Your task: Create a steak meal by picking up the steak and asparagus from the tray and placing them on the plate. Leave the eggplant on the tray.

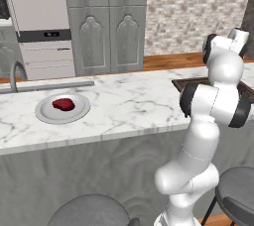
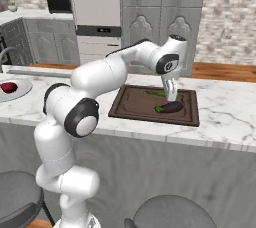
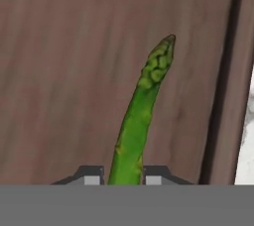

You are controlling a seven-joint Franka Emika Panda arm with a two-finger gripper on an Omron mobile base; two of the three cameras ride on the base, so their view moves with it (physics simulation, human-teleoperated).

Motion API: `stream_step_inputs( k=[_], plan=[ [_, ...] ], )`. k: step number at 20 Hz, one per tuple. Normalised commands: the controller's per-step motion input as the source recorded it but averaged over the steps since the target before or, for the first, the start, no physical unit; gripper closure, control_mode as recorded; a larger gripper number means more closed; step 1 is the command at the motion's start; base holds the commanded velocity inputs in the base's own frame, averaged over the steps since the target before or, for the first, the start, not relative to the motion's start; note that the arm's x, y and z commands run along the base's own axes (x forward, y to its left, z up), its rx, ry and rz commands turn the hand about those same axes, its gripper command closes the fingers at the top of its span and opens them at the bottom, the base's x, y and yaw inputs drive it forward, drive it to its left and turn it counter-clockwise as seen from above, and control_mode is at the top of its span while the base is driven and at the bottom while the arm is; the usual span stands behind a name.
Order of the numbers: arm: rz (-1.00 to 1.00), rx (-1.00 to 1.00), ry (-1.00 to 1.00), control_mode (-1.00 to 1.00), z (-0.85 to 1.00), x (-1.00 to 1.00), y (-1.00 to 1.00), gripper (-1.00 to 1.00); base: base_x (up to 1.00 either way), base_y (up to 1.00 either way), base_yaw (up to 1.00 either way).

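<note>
The pincer (image 3: 119,179) is clenched on the asparagus (image 3: 141,113). In the hand view, its two finger tips (image 3: 92,176) sit tight on each side of the green stalk. The stalk runs up from the tips and leans toward 1 o'clock, where its bumpy end points. Under it is the brown wood of the tray (image 3: 59,71).

In the right base view, the pincer (image 2: 171,93) points straight down over the tray (image 2: 130,109). The asparagus (image 2: 156,92) lies just at 9 o'clock from it, near the far rim. The eggplant (image 2: 169,107) lies on the tray at 6 o'clock from the pincer, close below it.

The tray rests on the white marble bench (image 2: 225,114). The plate (image 2: 15,91) is far off at 9 o'clock, well apart from the tray. The steak (image 2: 8,87) lies on it.

In the left base view, the steak (image 1: 63,104) sits in the middle of the plate (image 1: 49,113), near the sink tap (image 1: 15,74).
</note>
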Motion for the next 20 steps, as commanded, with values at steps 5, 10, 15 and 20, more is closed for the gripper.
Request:
stream_step_inputs(
  k=[5,10,15,20],
  plan=[
    [0.00,0.00,-0.03,-1.00,0.00,-0.03,0.00,1.00,0.00,0.00,0.00],
    [0.00,0.00,-0.05,-1.00,0.50,-0.38,0.02,1.00,0.00,0.00,0.00],
    [0.00,0.00,0.00,-1.00,0.66,-0.30,0.39,1.00,0.00,0.00,0.00],
    [-0.01,0.00,0.00,-1.00,0.46,-0.50,0.78,1.00,0.00,0.00,0.00]
  ],
)
